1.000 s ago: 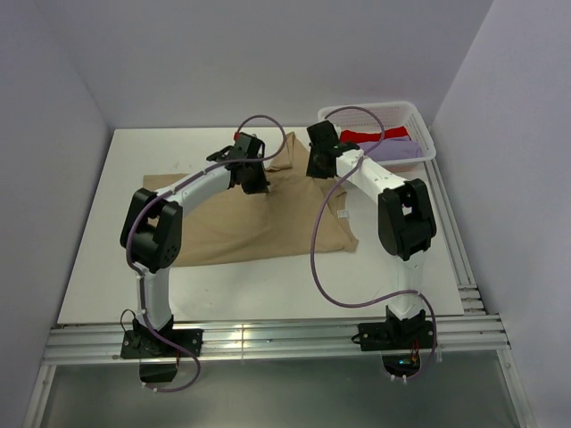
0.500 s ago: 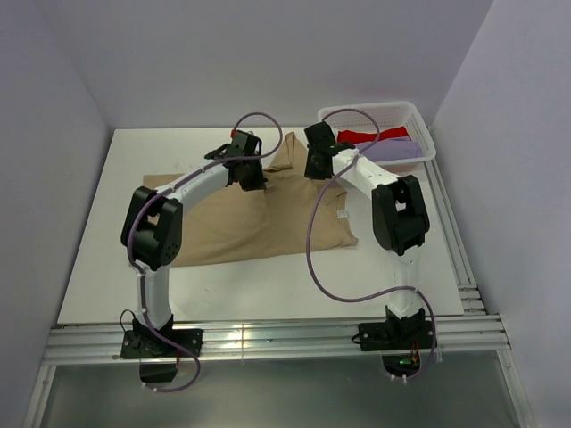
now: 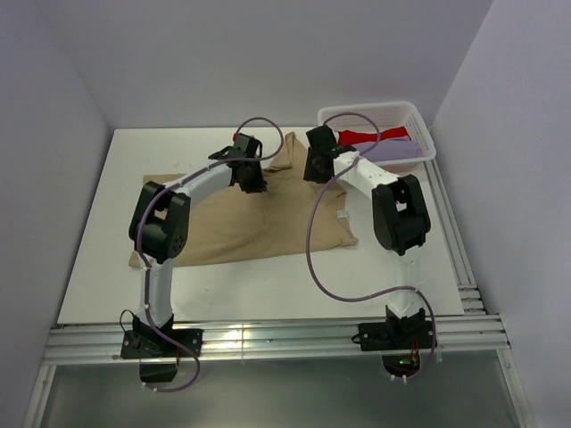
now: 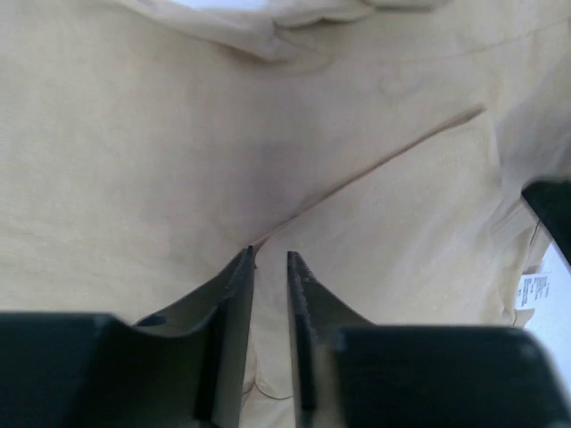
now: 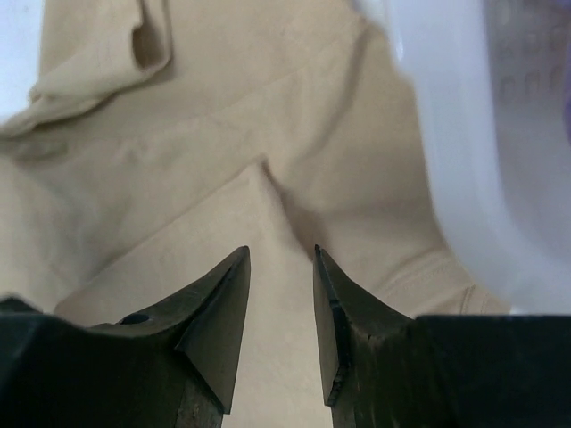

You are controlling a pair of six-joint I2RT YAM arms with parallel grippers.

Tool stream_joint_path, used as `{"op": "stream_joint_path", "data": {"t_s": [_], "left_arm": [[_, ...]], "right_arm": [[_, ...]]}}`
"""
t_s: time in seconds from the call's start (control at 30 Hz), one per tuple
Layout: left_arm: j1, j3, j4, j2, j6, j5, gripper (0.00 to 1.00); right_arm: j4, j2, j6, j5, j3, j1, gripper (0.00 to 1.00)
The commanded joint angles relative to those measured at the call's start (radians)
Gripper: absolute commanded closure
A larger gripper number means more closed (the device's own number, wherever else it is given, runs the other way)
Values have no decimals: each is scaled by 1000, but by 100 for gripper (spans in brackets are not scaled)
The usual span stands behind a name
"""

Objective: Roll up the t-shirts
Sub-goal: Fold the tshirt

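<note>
Lying unrolled on the tabletop [image 3: 98,267], the tan t-shirt [image 3: 268,223] is approached at twelve o'clock by left gripper [image 4: 270,259] and right gripper [image 5: 281,254], both slightly spread and empty.

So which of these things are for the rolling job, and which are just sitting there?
For the job:
- tan t-shirt, spread out flat

Just sitting there:
- red t-shirt
- lavender t-shirt
- white basket, which holds the red and lavender shirts
- white table under everything
</note>
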Motion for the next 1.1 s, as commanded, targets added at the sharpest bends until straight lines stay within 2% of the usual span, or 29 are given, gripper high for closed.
{"op": "stream_joint_path", "data": {"t_s": [0.0,0.17,0.23,0.27,0.33,0.37,0.47,0.6,0.67,0.8,1.07], "left_arm": [[31,40,-2,-41,30,-15,72],[125,-93,-3,-215,15,15,44],[197,-167,31,-274,-20,76,40],[227,-259,49,-338,-66,151,38],[320,-360,105,-413,-121,208,35],[355,-449,111,-488,-129,231,35],[479,-566,67,-628,-112,241,34],[660,-635,-24,-749,-62,210,37],[706,-664,-48,-792,-37,201,38],[823,-686,-88,-831,0,187,41],[935,-708,-141,-812,79,109,46]], "right_arm": [[72,-138,-23,-68,-70,-7,58],[178,-233,-106,-226,-180,21,58],[221,-244,-158,-309,-203,58,58],[235,-242,-183,-341,-201,72,58],[225,-225,-233,-406,-172,125,58],[222,-218,-252,-430,-151,144,57],[177,-182,-328,-492,-93,228,56],[136,-130,-405,-542,-45,340,56],[146,-97,-405,-569,-37,384,57],[136,-28,-399,-583,12,426,60],[224,49,-310,-552,30,484,63]]}}
